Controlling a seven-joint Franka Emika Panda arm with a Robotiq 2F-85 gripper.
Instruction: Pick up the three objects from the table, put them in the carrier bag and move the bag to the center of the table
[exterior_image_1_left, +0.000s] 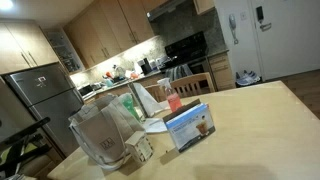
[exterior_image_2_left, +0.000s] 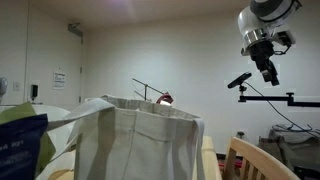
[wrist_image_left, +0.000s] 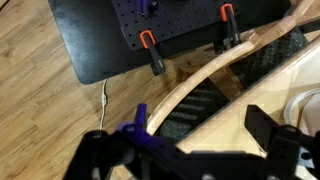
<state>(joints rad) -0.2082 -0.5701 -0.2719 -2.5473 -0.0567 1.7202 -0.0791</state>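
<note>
The whitish carrier bag (exterior_image_1_left: 100, 135) stands on the light-wood table (exterior_image_1_left: 260, 130) at its left end; in an exterior view it fills the foreground (exterior_image_2_left: 140, 135). The light-blue carton (exterior_image_1_left: 190, 126) stands upright near the table's middle and shows near the centre of an exterior view (exterior_image_2_left: 20, 145). A small pale boxy item (exterior_image_1_left: 143, 148) sits right beside the bag. I cannot make out the red-and-white packet. My gripper (exterior_image_2_left: 268, 72) hangs high above and to the side of the bag. In the wrist view its fingers (wrist_image_left: 185, 150) are wide apart and empty, over the table's edge and a chair.
A pink-red bottle (exterior_image_1_left: 173, 98) stands behind the carton, its cap (exterior_image_2_left: 165, 98) showing to the right of the bag. A wooden chair (exterior_image_2_left: 255, 160) stands at the table's edge, its curved back (wrist_image_left: 200, 80) under the wrist. A black tabletop with orange clamps (wrist_image_left: 150, 30) stands above the floor.
</note>
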